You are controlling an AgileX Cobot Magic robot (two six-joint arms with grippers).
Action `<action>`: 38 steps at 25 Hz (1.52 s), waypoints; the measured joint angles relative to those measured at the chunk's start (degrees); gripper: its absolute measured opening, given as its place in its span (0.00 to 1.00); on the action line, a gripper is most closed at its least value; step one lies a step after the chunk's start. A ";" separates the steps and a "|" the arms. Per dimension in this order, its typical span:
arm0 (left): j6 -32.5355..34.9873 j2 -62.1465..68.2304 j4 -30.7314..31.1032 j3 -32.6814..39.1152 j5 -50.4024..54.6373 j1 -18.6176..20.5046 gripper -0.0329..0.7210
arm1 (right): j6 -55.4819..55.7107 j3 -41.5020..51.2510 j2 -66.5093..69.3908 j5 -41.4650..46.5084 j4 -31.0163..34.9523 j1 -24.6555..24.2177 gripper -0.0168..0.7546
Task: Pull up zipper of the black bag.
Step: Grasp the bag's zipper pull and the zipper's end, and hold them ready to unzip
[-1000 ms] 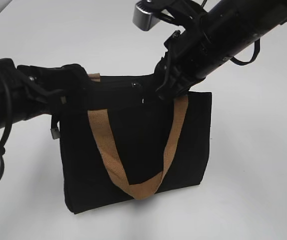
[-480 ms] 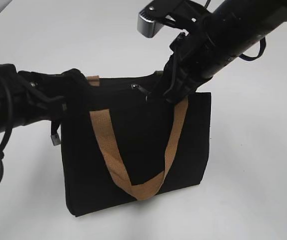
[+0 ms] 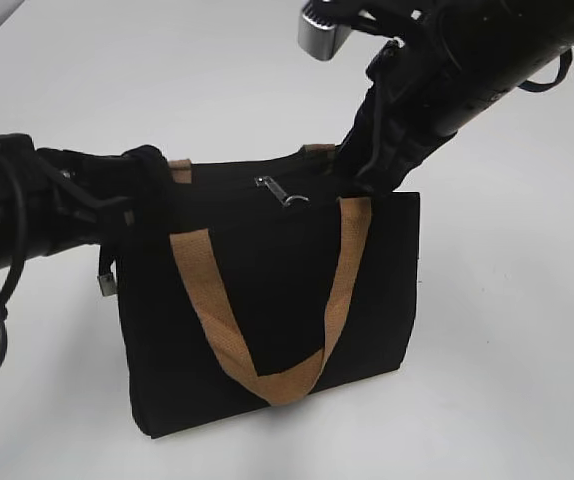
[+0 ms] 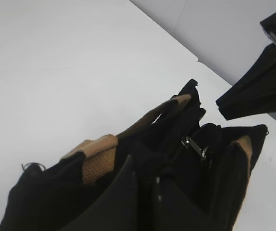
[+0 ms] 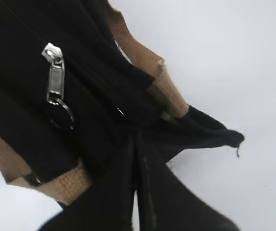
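- Since a second ago, the right gripper (image 3: 367,170) has been sliding rightward along the top of the black bag (image 3: 277,300), leaving the zipper pull (image 3: 282,192) exposed and lying free near the middle of the top edge.
- Standing upright on the white table (image 3: 507,380), the bag is showing a tan webbing handle (image 3: 267,380) drooping in a loop down its front.
- At the bag's upper left corner, the left gripper (image 3: 152,185) is pinching the black fabric, apparently anchoring the bag so the zipper line stays taut against any pull.
- In the left wrist view, its fingers (image 4: 128,202) are lying nearly closed, with bag cloth bunched between them.
- At the opposite upper corner, beside the handle's right end, the right gripper is resting with its jaws drawn narrow; the right wrist view suggests it is gripping a fold of bag fabric, not the pull.
- The silvery pull tab (image 5: 55,79) with its small ring is lying flat on the fabric, apart from both grippers.
- Judging from this, the pull is waiting to be grasped again, or the stroke is ending.
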 joint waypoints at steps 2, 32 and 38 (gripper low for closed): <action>0.00 0.00 -0.05 0.00 -0.89 0.00 0.04 | -2.32 0.00 0.00 0.97 2.70 0.52 0.05; 0.00 -0.69 0.01 0.00 -2.44 0.00 0.04 | -13.25 0.00 2.70 5.81 11.52 2.33 0.38; 0.00 -0.76 0.01 0.00 -2.38 0.00 0.04 | -14.65 0.00 2.68 6.94 12.11 2.33 0.41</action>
